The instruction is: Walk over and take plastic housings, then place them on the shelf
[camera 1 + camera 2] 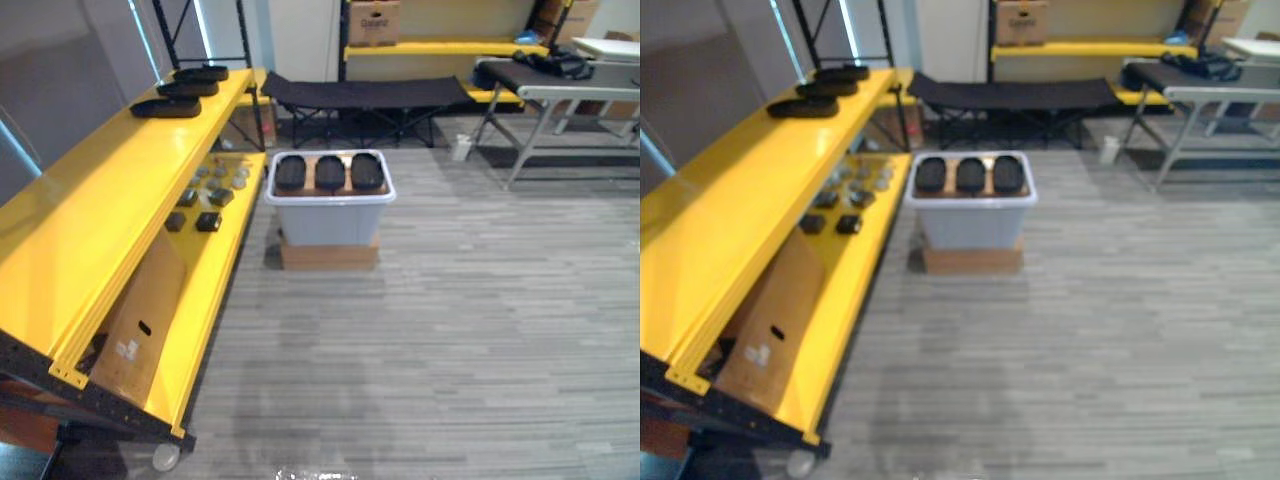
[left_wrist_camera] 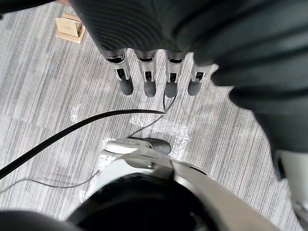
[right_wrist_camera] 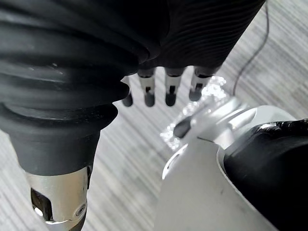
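Note:
Three black oval plastic housings lie side by side on top of a pale grey bin that stands on a cardboard box on the floor ahead. Three more black housings rest on the top level of the yellow shelf at the left. My left hand hangs over the grey floor with straight fingers and holds nothing. My right hand also hangs over the floor, fingers straight and empty.
Small dark and grey parts lie on the yellow shelf's lower level, with a cardboard sheet leaning under the top level. A black folding cot and a grey table stand at the back. Another yellow shelf carries a cardboard box.

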Controlling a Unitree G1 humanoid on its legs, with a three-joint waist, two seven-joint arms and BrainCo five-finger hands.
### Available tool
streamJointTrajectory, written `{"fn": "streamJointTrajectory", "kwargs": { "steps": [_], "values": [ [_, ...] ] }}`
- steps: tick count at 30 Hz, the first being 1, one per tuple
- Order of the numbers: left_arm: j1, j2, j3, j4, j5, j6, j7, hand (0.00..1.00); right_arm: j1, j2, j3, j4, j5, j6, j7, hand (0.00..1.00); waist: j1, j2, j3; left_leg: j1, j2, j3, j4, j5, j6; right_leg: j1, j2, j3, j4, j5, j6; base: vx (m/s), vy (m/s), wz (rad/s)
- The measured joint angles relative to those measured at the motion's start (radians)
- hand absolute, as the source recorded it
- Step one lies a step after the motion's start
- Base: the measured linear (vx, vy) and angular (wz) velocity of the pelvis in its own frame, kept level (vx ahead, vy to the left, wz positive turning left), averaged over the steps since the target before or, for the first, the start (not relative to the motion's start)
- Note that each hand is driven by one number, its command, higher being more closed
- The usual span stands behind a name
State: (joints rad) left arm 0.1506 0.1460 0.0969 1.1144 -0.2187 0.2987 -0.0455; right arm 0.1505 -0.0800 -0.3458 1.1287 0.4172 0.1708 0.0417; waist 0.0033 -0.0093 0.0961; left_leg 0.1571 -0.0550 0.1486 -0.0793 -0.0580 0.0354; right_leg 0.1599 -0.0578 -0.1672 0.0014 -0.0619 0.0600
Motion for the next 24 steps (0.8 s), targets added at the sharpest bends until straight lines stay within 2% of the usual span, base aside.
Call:
{"fn": "streamJointTrajectory", "kwargs": {
  "steps": [3,5,11,19,24],
  "values": [
    [-0.004,0.005,0.000,0.003,0.000,0.000,0.000,0.00,-0.026,0.015,-0.008,0.000,0.001,-0.025,0.000,0.00,-0.007,-0.008,0.008,0.000,0.000,0.000,0.000,0.002,-0.002,0.000,0.000,-0.012,0.001,-0.003,0.004,0.05,-0.015,0.08],
    [-0.005,0.004,-0.002,0.002,-0.001,-0.001,0.001,0.00,-0.049,0.021,-0.007,-0.001,0.000,-0.050,0.000,0.00,-0.012,-0.005,0.009,0.002,0.000,0.000,0.000,0.002,-0.003,0.004,0.000,-0.022,0.002,-0.004,0.006,0.03,-0.009,0.06],
    [-0.012,0.001,-0.015,0.002,-0.021,0.000,0.008,0.00,-0.079,0.035,-0.003,-0.002,0.000,-0.083,0.001,0.00,-0.014,0.005,0.027,0.016,0.001,0.002,-0.008,0.003,-0.004,0.016,-0.001,-0.025,0.010,-0.012,0.015,-0.02,-0.004,-0.01],
    [-0.013,0.002,-0.033,0.004,-0.019,-0.002,0.023,0.00,-0.070,0.034,0.013,-0.004,0.002,-0.108,0.001,0.00,-0.017,-0.002,0.032,0.016,-0.009,0.000,-0.010,0.010,-0.002,0.019,-0.014,-0.050,0.005,-0.020,0.007,-0.04,0.009,0.03],
    [-0.013,0.004,-0.034,0.004,-0.017,-0.001,0.023,0.00,-0.073,0.034,0.026,-0.002,0.002,-0.106,0.004,0.00,-0.018,-0.005,0.033,0.017,-0.017,0.000,-0.010,0.011,0.000,0.028,-0.020,-0.055,-0.003,-0.015,0.011,0.01,0.007,0.02]
  ]
}}
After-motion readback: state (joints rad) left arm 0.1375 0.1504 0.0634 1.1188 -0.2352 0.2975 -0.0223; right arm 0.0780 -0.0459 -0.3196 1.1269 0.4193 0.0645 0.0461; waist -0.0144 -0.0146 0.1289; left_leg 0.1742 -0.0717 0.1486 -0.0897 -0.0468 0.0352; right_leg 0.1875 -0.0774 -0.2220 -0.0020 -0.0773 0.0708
